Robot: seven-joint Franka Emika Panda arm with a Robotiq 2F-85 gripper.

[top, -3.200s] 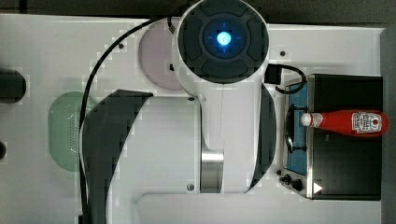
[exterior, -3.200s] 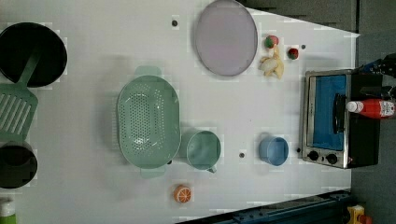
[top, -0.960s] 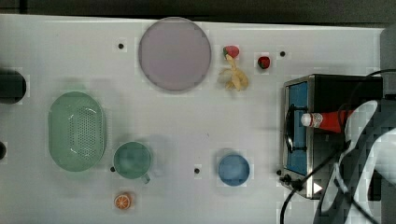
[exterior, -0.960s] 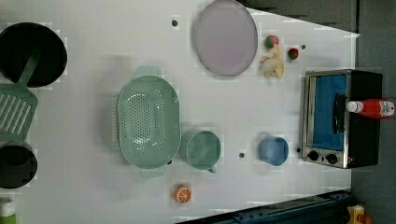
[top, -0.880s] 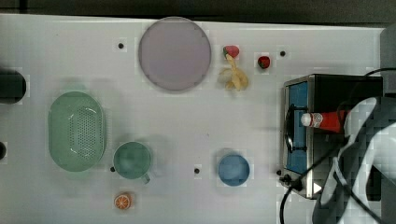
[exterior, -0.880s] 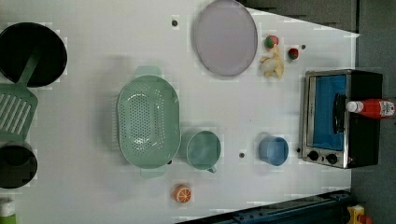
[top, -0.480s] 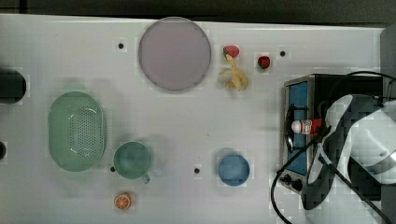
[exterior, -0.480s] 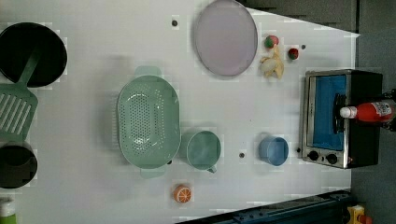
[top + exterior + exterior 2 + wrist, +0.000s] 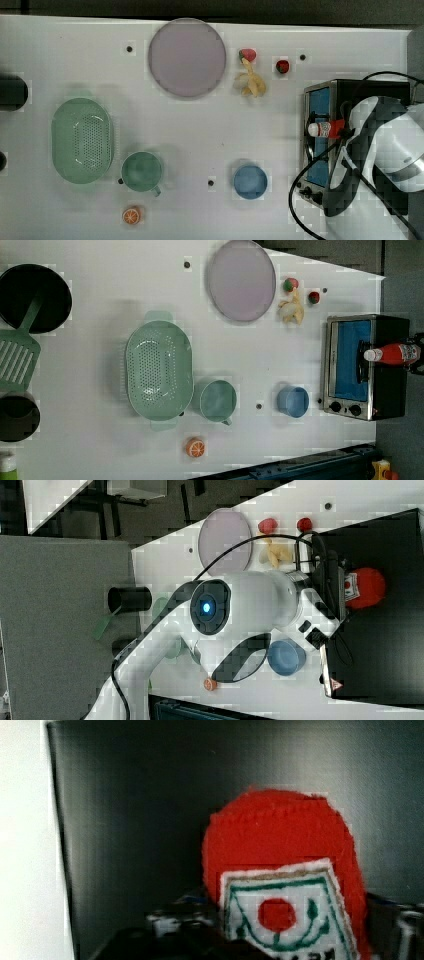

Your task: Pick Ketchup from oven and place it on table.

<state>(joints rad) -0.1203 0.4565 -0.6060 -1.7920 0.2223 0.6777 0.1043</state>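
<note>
The gripper point(image 9: 336, 592) is positioned at the ketchup bottle point(image 9: 367, 587) on top of the oven point(image 9: 390, 655). Its dark body sits against the labelled part of the bottle in the right view. Whether it is clamped on the bottle or merely around it cannot be told.

In the wrist view the bottle point(image 9: 280, 835) is close to the camera: a round red body with a white label bearing a red dot and green outline, set against the oven's dark top.

In the left view the bottle point(image 9: 395, 353) lies on its side on the black top of the oven point(image 9: 390, 390), with its white cap toward the left view's left, over the door handle. In the top view the white cap and a short length of red body point(image 9: 325, 129) show beside the white arm, which covers the rest.

The oven point(image 9: 370, 87) stands at the top view's right edge of the white table point(image 9: 200, 135), with its blue glass door facing the top view's left.

Also on the table:
- a blue bowl point(image 9: 250, 181) near the oven
- a green cup point(image 9: 142, 171)
- a green colander point(image 9: 82, 140)
- a purple plate point(image 9: 186, 57)
</note>
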